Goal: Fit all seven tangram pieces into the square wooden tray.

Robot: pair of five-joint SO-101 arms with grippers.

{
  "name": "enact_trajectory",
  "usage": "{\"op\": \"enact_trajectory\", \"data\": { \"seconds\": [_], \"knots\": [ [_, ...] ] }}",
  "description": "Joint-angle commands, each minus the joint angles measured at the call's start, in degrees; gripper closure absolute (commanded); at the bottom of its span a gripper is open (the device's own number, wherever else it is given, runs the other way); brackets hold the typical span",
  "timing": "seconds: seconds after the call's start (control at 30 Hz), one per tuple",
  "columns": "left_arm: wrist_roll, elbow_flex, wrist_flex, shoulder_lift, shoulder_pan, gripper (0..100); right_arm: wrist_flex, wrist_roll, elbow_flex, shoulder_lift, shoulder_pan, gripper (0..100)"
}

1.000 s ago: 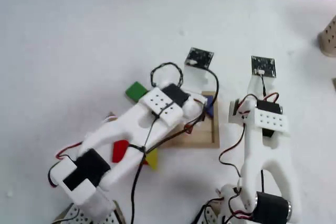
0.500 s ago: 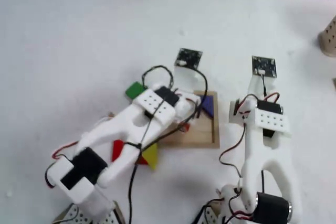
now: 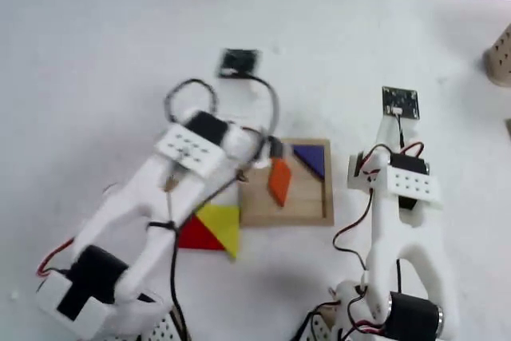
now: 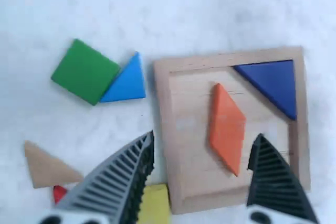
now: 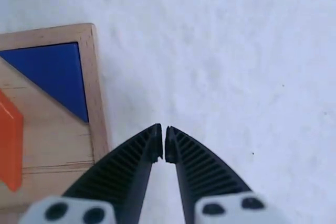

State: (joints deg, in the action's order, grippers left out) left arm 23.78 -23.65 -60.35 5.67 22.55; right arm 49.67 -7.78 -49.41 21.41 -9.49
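Pieces inside the wooden tray [image 4: 161, 103] were the orange parallelogram [image 4: 227, 128] and dark blue triangle [image 4: 270, 80]; the left gripper [image 4: 205, 137] hung above them, jaws wide, the right gripper [image 5: 163, 129] pinched closed beside the tray. Likely next was the light blue triangle [image 4: 126, 82], best gripped squarely across its edges.

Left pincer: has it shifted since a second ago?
Yes. In the high view the left pincer has swung left, from over the wooden tray's middle to its left edge, uncovering the orange piece.
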Motion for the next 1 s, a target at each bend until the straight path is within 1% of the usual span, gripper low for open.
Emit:
{"op": "enact_trajectory", "data": {
  "seconds": [0.0,0.03,0.1,0.27,0.3,0.43,0.6,0.7,0.77,0.87,0.97],
  "knots": [
    [-0.3,-3.3,4.8,3.0,-1.6,71,-0.9,-0.7,0.4,2.1,-0.1,97.4],
    [-0.2,-4.7,6.3,3.0,-1.5,71,-0.9,-0.7,0.4,2.1,-0.1,97.4],
    [-0.2,-7.1,9.0,3.0,0.1,75,-0.9,-0.7,0.4,2.2,-0.1,97.4],
    [-0.6,-11.7,14.3,2.9,4.5,96,-0.9,-0.7,0.4,2.2,-0.1,97.4],
    [-0.6,-12.0,15.5,2.9,4.6,99,-0.9,-0.7,0.4,2.2,-0.1,97.4],
    [-0.6,-12.5,18.8,2.3,4.4,93,-0.9,-0.7,0.3,2.2,-0.1,97.4],
    [-0.3,-8.2,19.8,-6.2,5.0,96,-0.9,-0.7,0.2,2.2,-0.1,97.4],
    [-0.5,-2.9,18.5,-13.0,5.2,98,-0.9,-0.7,0.2,2.2,-0.1,97.4],
    [-0.6,0.6,16.1,-15.6,6.1,98,-0.9,-0.7,0.2,2.2,-0.1,97.4],
    [-0.6,5.1,10.6,-15.9,7.0,98,-0.9,-0.7,0.3,2.2,-0.1,97.4],
    [-0.6,6.8,9.5,-16.6,9.0,98,-0.9,-0.8,0.3,2.2,-0.1,97.4]
  ]
}}
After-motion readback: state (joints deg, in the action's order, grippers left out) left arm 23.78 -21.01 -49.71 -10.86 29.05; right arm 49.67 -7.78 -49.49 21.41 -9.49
